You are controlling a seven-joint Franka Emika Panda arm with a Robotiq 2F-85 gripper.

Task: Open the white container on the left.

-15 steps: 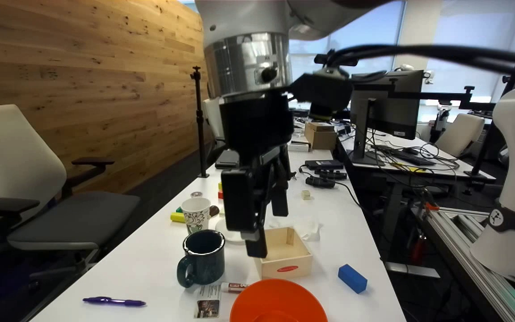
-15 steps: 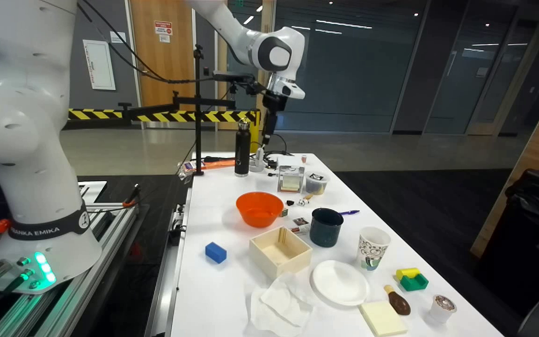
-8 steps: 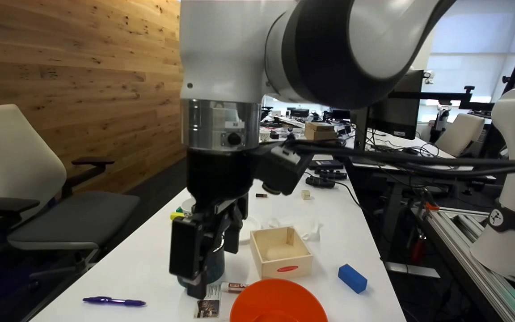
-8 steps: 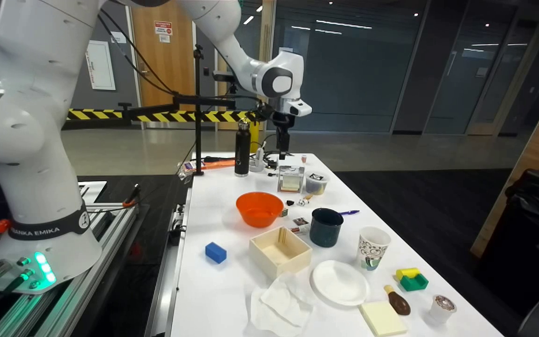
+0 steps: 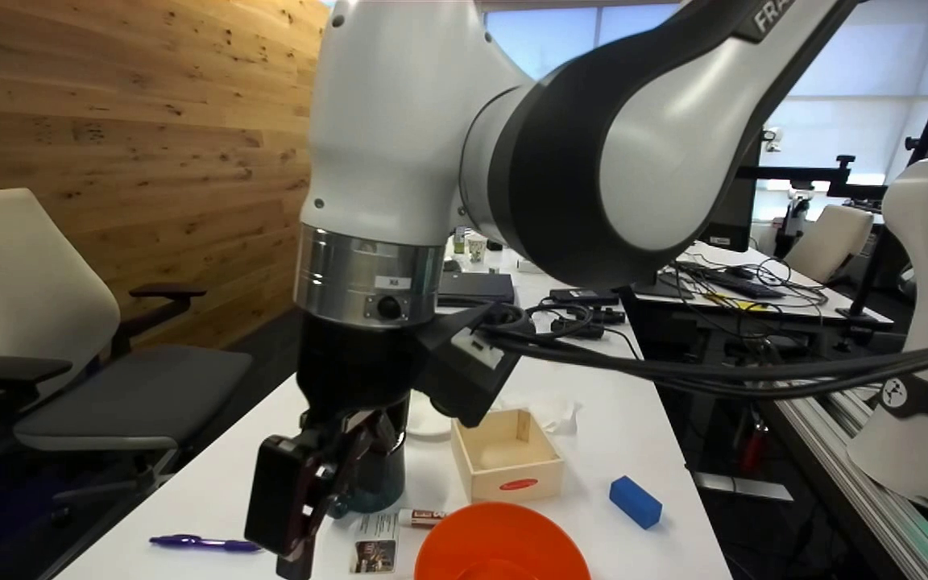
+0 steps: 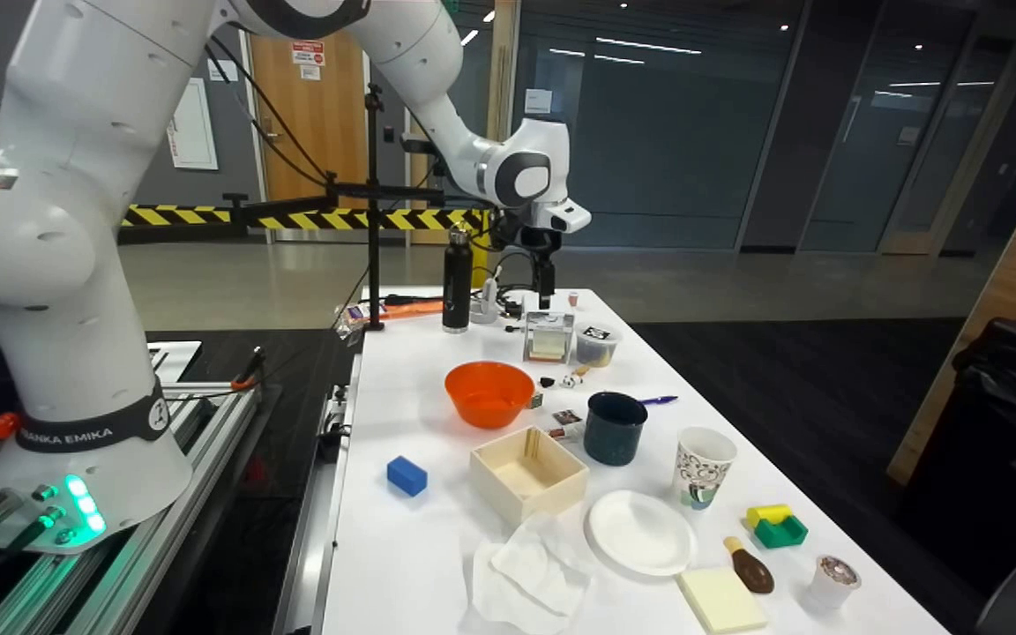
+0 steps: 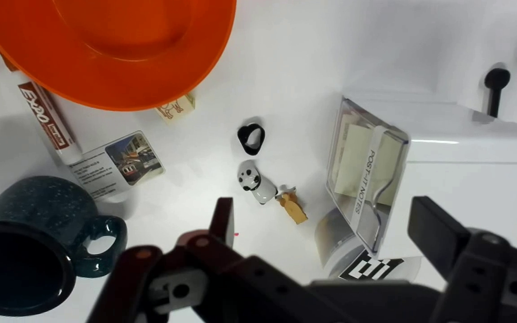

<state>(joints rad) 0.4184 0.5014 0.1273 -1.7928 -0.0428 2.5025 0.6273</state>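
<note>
Claw [image 7: 329, 229]: lower in both exterior views than a second ago; jaws spread wide, pinching nothing.
White Post-it dispenser [image 7: 447, 179]: right side of the wrist view; I judge it the container meant.
Clear front [image 7: 384, 177]: if I press instead of prying, the whole dispenser may slide or tip.
Lidded tub [image 7: 346, 251]: touching the dispenser or just beside it, I can't tell which; closing low, I might snag it.
Arm [image 5: 399, 137]: in an exterior view it reaches from upper right, then drops, my claw tilted at lower left.

Gripper [image 7: 329, 226] points downward, spread wide
</note>
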